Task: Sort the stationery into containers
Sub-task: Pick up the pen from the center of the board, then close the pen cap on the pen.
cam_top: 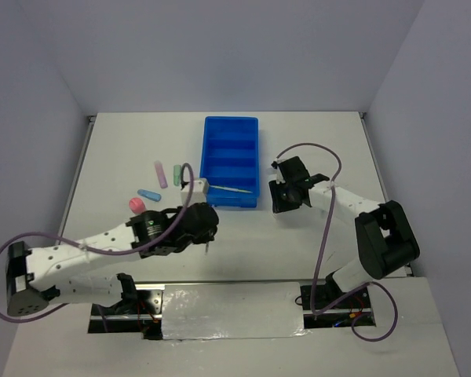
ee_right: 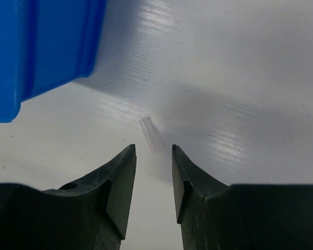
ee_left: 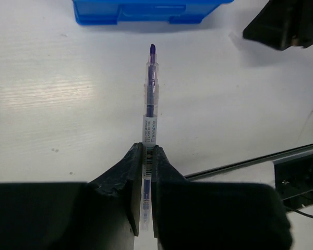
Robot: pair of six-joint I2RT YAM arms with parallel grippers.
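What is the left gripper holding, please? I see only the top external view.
Observer: The left wrist view shows the left gripper shut on a thin clear pen with a dark purple tip.
Operator: Thank you. Is the right gripper holding anything?
Observer: No; the right wrist view shows the right gripper open, nothing between its jaws.
Operator: Does anything lie ahead of it?
Observer: A small, faint translucent piece lies on the table just beyond it; I cannot tell what it is.
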